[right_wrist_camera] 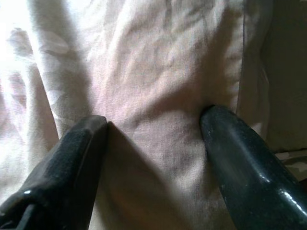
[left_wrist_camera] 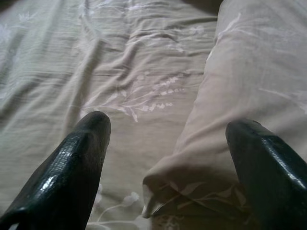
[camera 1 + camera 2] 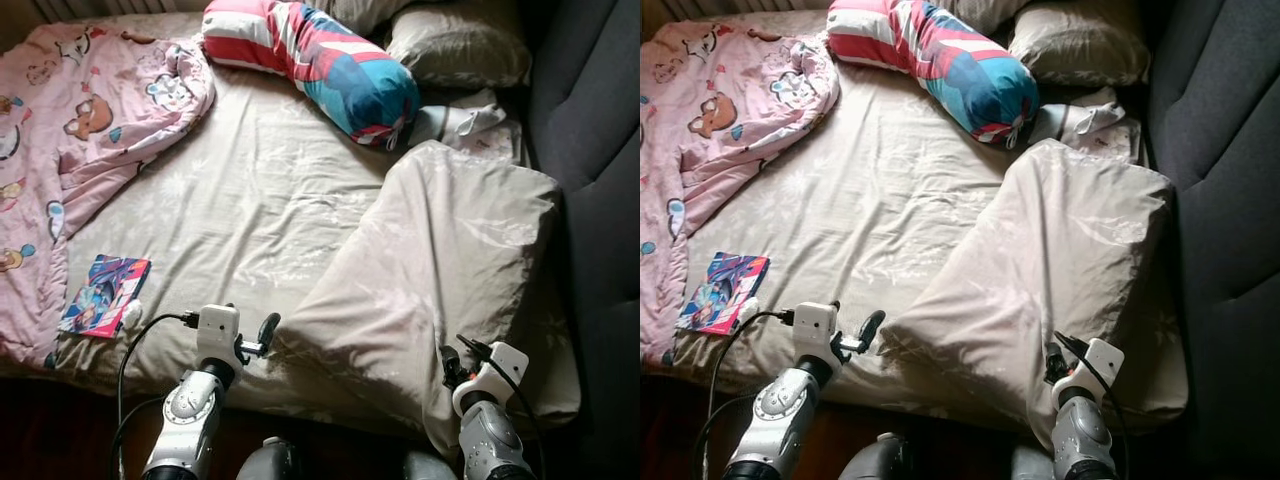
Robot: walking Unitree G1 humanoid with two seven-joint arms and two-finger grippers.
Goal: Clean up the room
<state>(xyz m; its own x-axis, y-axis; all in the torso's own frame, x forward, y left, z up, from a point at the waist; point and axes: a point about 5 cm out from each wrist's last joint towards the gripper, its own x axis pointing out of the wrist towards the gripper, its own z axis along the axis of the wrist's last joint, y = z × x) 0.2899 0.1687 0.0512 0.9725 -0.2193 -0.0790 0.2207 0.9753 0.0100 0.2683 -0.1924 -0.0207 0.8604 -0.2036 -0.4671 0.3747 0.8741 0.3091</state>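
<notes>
Pillow, large and beige, lies on the near right of the bed. Left gripper hangs spread wide and empty at the pillow's near left corner. Right gripper is spread too, its fingers pressed into the pillow's near edge without clamping it. A pink blanket lies far left, a book near left, a striped bolster at the far end.

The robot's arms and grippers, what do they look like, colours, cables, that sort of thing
Both arms are silver-grey metal with rounded joint housings. Each wrist carries a small white boxy camera module. The left gripper and right gripper each have two long black fingers, glossy and finely textured with rounded tips. A black cable loops from the left wrist module; thinner black cables run along the right one.
</notes>
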